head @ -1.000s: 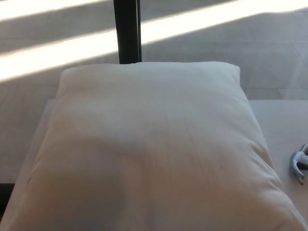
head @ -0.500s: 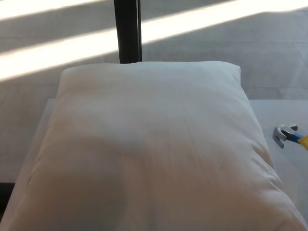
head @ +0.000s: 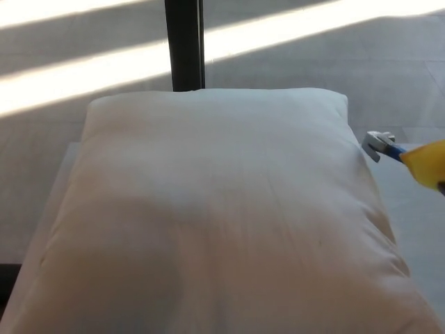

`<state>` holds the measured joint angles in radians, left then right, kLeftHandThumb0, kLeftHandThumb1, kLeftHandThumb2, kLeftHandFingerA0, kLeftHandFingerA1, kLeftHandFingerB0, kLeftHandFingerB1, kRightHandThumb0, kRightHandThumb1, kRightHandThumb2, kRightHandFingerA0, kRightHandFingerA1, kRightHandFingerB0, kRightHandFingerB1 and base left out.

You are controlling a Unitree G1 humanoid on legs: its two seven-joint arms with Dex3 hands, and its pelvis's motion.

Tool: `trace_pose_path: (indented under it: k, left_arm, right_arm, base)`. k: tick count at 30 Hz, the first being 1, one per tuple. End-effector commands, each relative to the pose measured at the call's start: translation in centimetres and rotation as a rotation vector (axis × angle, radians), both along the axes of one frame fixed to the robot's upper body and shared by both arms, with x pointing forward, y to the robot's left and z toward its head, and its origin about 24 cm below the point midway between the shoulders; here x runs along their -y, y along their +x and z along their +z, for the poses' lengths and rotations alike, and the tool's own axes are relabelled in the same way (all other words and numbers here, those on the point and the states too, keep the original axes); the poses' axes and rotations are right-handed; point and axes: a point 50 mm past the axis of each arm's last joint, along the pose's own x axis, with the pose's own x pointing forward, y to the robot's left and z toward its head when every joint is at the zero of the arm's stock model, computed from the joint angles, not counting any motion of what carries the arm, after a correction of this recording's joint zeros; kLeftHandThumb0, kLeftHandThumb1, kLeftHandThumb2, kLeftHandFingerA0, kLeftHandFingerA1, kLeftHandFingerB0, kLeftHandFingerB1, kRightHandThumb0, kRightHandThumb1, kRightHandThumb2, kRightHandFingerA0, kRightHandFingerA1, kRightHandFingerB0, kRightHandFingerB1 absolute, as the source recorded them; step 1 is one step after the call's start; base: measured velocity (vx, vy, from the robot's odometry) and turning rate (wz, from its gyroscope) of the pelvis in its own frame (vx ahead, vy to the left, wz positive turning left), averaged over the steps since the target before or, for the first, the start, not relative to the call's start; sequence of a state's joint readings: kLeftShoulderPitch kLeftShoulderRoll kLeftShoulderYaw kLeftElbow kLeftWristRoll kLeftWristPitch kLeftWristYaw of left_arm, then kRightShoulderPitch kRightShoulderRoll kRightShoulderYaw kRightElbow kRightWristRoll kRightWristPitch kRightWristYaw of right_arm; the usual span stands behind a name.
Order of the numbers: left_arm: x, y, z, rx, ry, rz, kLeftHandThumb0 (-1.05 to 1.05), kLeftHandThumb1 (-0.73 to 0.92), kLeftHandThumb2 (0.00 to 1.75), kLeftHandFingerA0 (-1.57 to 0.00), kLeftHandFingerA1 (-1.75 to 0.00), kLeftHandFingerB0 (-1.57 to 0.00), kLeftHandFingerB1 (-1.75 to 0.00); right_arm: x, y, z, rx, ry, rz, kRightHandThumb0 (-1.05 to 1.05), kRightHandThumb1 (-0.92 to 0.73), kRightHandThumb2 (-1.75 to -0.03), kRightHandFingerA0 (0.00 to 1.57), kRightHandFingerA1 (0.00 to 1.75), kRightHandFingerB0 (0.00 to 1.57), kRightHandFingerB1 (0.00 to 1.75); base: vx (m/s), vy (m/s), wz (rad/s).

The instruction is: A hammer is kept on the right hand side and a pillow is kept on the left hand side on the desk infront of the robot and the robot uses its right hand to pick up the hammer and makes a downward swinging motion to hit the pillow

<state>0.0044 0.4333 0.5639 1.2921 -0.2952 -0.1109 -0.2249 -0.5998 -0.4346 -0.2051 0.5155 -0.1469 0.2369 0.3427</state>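
From my feed the pillow [head: 215, 216] fills most of the desk [head: 417, 229]. The hammer [head: 407, 156] pokes in around 3 o'clock, head beside the pillow's right edge. My right hand's in shot, gripping the handle; the left isn't, so can't tell its grip.

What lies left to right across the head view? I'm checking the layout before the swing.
Pillow → hammer head → blue hammer handle → my yellow gripper fingers at the right edge.
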Motion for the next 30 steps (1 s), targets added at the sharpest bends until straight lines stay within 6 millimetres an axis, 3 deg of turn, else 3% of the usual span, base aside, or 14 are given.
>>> trace_pose_path:
  k: [1,4,5,9,13,17,21,23,27,30]
  left_arm:
    - [-0.3,-1.2,0.2,-0.018,0.043,-0.052,-0.63,0.64,0.59,-0.67,-0.55,-0.62,-0.5]
    - [-0.4,-1.2,0.3,-0.005,0.033,-0.045,-0.62,0.63,0.6,-0.69,-0.56,-0.67,-0.52]
    - [-0.4,-1.3,0.2,0.001,0.028,-0.031,-0.6,0.61,0.59,-0.72,-0.6,-0.73,-0.58]
    - [-0.3,-1.5,0.3,-0.025,0.054,-0.073,-0.63,0.64,0.6,-0.7,-0.59,-0.7,-0.59]
    - [-0.3,-1.5,0.2,-0.017,0.043,-0.059,-0.63,0.64,0.59,-0.69,-0.59,-0.64,-0.55]
    - [-0.2,-1.5,0.1,-0.016,0.034,-0.045,-0.59,0.65,0.59,-0.72,-0.59,-0.64,-0.53]
    - [-0.2,-1.3,0.1,-0.009,0.023,-0.031,-0.58,0.64,0.59,-0.71,-0.6,-0.65,-0.55]
    - [-0.2,-1.2,0.1,-0.02,0.03,-0.042,-0.61,0.62,0.58,-0.69,-0.57,-0.68,-0.55]
    - [-0.2,-1.4,0.1,-0.016,0.03,-0.051,-0.6,0.63,0.59,-0.71,-0.57,-0.7,-0.57]
    - [-0.2,-1.4,0.1,-0.012,0.029,-0.057,-0.63,0.63,0.59,-0.68,-0.57,-0.66,-0.55]
  right_arm:
    - [-4.1,0.6,7.8,0.086,0.685,0.196,-0.26,-0.58,-1.14,1.06,1.75,0.74,1.66]
    - [-4.9,0.6,8.6,0.118,0.716,0.258,-0.25,-0.56,-1.18,1.07,1.75,0.73,1.71]
    - [-5.4,0.7,8.9,0.128,0.749,0.271,-0.28,-0.59,-1.1,1.08,1.75,0.69,1.68]
    - [-7.1,0.8,10.5,0.133,0.844,0.361,-0.31,-0.57,-1.12,1.06,1.75,0.62,1.75]
    - [-8.3,0.8,11.2,0.142,0.873,0.436,-0.27,-0.59,-1.2,1.08,1.75,0.72,1.72]
    - [-10.7,0.5,12.2,0.121,0.989,0.508,-0.28,-0.63,-1.04,1.02,1.75,0.69,1.75]
    - [-12.3,0.1,12.7,0.032,0.985,0.592,-0.31,-0.57,-1.19,1.05,1.75,0.78,1.71]
    - [-12.8,0.0,12.9,0.017,1.004,0.615,-0.31,-0.55,-1.18,1.02,1.75,0.78,1.64]
    - [-13.8,-0.3,13.6,-0.011,1.064,0.676,-0.32,-0.59,-1.1,1.01,1.75,0.75,1.68]
    - [-14.2,-0.5,14.2,-0.006,1.083,0.708,-0.35,-0.57,-1.09,1.0,1.75,0.83,1.57]
  base:
    - [0.0,0.0,0.0]
    - [0.0,0.0,0.0]
    - [0.0,0.0,0.0]
    - [0.0,0.0,0.0]
    - [0.0,0.0,0.0]
    - [0.0,0.0,0.0]
    - [0.0,0.0,0.0]
    - [0.0,0.0,0.0]
    - [0.0,0.0,0.0]
    - [0.0,0.0,0.0]
